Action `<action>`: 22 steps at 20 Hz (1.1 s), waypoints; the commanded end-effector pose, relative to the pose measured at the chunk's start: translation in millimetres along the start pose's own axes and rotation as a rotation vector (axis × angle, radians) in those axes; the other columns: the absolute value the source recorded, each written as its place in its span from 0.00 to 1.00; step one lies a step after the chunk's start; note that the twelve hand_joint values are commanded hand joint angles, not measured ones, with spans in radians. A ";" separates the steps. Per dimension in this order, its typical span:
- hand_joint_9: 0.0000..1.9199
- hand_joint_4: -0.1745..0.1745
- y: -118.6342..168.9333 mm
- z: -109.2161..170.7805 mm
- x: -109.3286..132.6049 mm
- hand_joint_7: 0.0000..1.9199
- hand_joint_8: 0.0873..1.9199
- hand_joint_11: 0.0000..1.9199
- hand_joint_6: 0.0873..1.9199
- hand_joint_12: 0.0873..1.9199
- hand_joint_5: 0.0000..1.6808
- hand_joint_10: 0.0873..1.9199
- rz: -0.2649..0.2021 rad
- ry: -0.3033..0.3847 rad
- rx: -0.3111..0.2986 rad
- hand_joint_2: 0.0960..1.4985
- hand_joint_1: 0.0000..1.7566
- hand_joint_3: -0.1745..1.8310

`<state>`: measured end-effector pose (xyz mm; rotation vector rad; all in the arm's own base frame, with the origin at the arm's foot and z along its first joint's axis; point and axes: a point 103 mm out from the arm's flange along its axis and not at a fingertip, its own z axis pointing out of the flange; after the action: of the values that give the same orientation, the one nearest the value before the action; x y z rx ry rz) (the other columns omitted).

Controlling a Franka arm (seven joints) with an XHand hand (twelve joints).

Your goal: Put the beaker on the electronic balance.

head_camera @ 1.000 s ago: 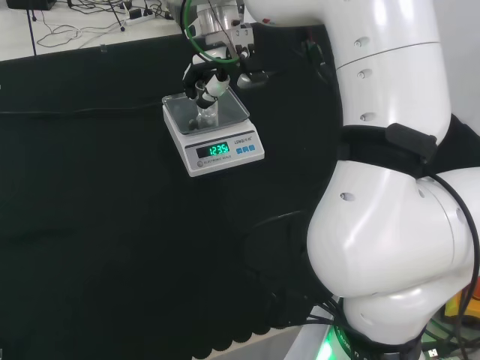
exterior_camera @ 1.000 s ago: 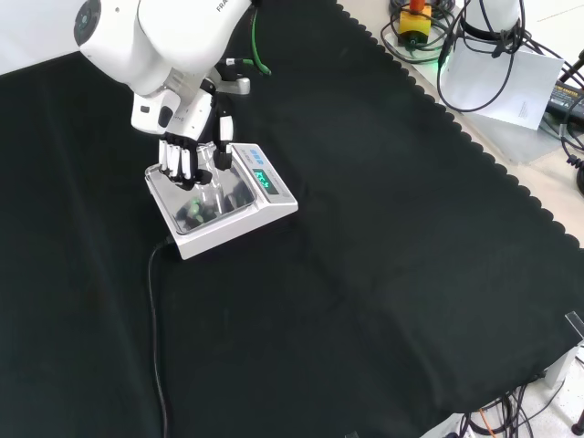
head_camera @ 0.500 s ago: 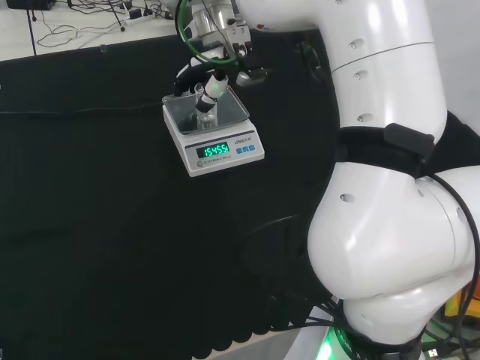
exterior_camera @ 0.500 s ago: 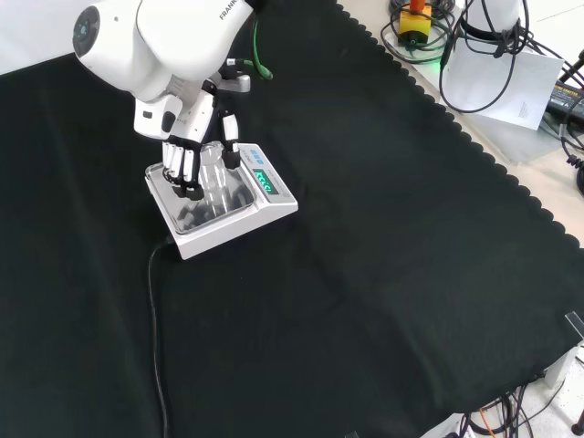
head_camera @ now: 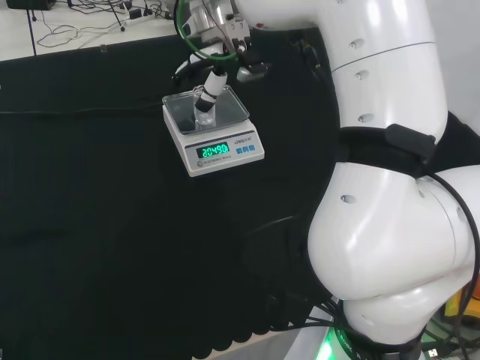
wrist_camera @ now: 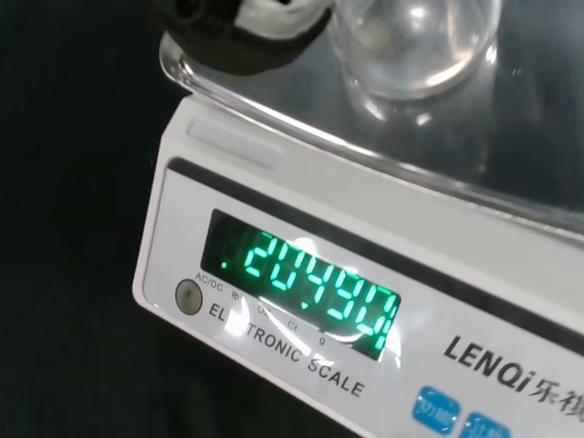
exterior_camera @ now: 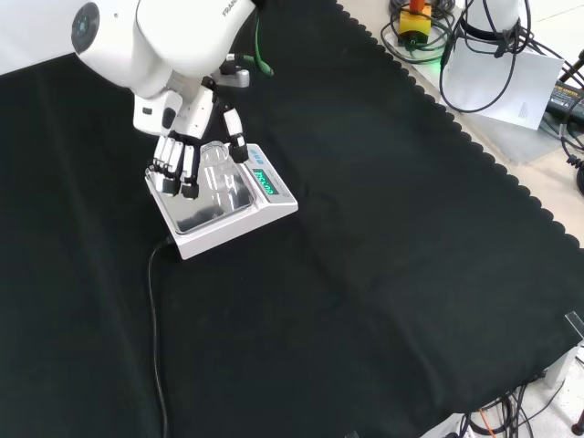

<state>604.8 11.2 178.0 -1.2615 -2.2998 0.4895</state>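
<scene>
A clear glass beaker (exterior_camera: 215, 170) stands upright on the steel pan of the white electronic balance (exterior_camera: 230, 222), whose green display is lit. My hand (exterior_camera: 175, 157) hovers over the pan's far side with fingers straight and spread; the thumb (exterior_camera: 236, 139) sits apart on the beaker's other side. The head view has the beaker (head_camera: 204, 114) on the balance (head_camera: 225, 152) with the hand (head_camera: 214, 81) just above it. The wrist view brings the beaker's base (wrist_camera: 415, 44) on the balance (wrist_camera: 301, 192) close, with a black fingertip (wrist_camera: 233, 32) at the pan's edge.
The balance's black cord (exterior_camera: 153, 310) runs across the cloth toward the front view's bottom edge. The arm's white links (head_camera: 390, 195) stand at the head view's right. Cables and gear (exterior_camera: 497, 64) lie beyond the cloth's scalloped edge.
The fingers have uncurled from around the beaker and spread, and the hand has drawn back a little. The beaker stays on the pan; the display's digits have changed.
</scene>
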 end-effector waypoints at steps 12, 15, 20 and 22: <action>0.32 0.54 -162.0 -120.6 30.4 0.28 0.30 0.16 0.08 0.68 0.45 0.33 0.271 -0.297 -0.209 0.59 0.59 0.00; 0.46 0.52 -208.2 -102.4 30.3 0.38 0.32 0.32 0.18 0.64 0.56 0.33 0.348 -0.262 -0.255 0.63 0.63 0.00; 0.51 0.48 -262.5 -57.6 35.3 0.42 0.32 0.38 0.24 0.61 0.58 0.31 0.427 -0.203 -0.357 0.65 0.63 0.00; 0.52 0.44 -280.7 -38.5 36.2 0.43 0.32 0.41 0.25 0.60 0.58 0.31 0.466 -0.167 -0.382 0.66 0.63 0.00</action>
<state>528.2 -39.0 355.9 -1.6460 -2.4440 0.4938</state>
